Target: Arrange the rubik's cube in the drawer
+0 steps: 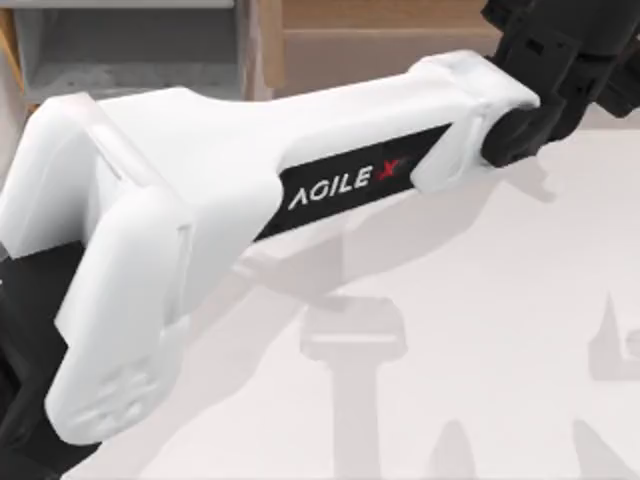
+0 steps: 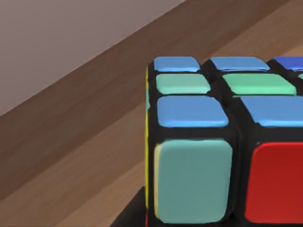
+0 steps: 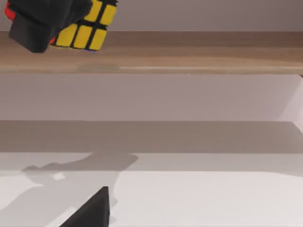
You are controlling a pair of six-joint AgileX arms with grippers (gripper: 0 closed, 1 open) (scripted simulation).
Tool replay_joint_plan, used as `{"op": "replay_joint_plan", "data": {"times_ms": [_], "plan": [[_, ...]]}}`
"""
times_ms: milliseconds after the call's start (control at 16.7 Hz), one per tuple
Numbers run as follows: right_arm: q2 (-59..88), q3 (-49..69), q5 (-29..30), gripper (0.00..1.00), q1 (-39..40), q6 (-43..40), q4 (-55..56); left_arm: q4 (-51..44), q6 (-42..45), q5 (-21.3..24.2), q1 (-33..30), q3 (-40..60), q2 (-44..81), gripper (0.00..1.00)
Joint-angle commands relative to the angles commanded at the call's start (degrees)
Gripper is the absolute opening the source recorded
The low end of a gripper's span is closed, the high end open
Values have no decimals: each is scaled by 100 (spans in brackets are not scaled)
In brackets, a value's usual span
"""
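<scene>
Left gripper [image 3: 42,23], at upper left of the right wrist frame, clamped on the rubik's cube [image 3: 87,26], held above the wooden shelf [image 3: 189,52]. Left arm [image 1: 250,190] stretched toward upper right of the top frame. Grey drawer [image 1: 130,50] at upper left there.

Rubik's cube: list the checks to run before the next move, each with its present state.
1. Grip: left gripper shut on the rubik's cube: ok.
2. Cube clear of the wooden shelf: looks ok, shadow beneath it.
3. Cube above the drawer: not ok; the drawer is at the top view's left, the gripper at its right.
4. Drawer open: ok, grey inside shows.
5. Path: right gripper out of the way: cannot tell.
</scene>
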Motion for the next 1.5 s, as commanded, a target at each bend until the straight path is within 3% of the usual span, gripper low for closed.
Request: {"op": "replay_joint_plan", "data": {"times_ms": [360,600,1080,1500], "plan": [[0,0,0,100,0,0,0,-3076,589,915,205,680,-275,0],[0,0,0,100,0,0,0,-5305,848,1388,982,1156,-419,0],[0,0,0,100,0,0,0,-8869,1034,1878,3760,2687,-157,0],[0,0,0,100,0,0,0,-9876,863,2065,6330,4464,891,0]]}}
